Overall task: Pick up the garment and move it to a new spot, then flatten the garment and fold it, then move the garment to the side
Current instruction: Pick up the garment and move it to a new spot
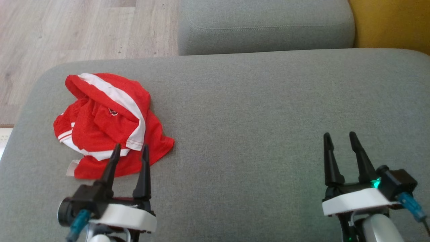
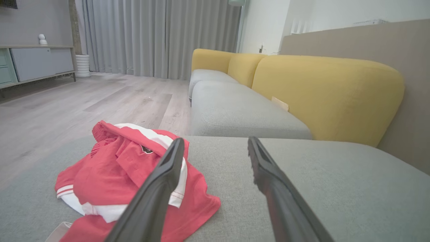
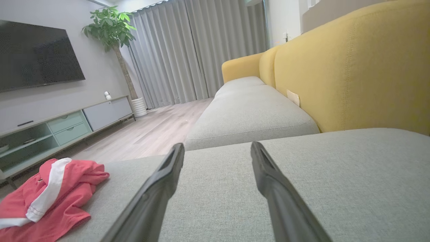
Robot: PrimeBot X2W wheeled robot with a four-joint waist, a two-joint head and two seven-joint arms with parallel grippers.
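Note:
A crumpled red garment (image 1: 107, 124) with white stripes lies on the left part of a grey cushion (image 1: 255, 111). My left gripper (image 1: 130, 149) stands open just in front of it, its fingertips over the garment's near edge and nothing between them. In the left wrist view the garment (image 2: 131, 174) lies to the left, partly behind the left finger (image 2: 158, 188). My right gripper (image 1: 340, 137) is open over bare cushion far to the right. The right wrist view has the garment (image 3: 53, 198) at its lower left.
A second grey seat cushion (image 1: 265, 27) lies beyond, with a yellow backrest (image 1: 393, 23) at the far right. Wooden floor (image 1: 67, 30) borders the cushion at the far left. A TV cabinet (image 3: 60, 124) and a potted plant (image 3: 114, 30) stand across the room.

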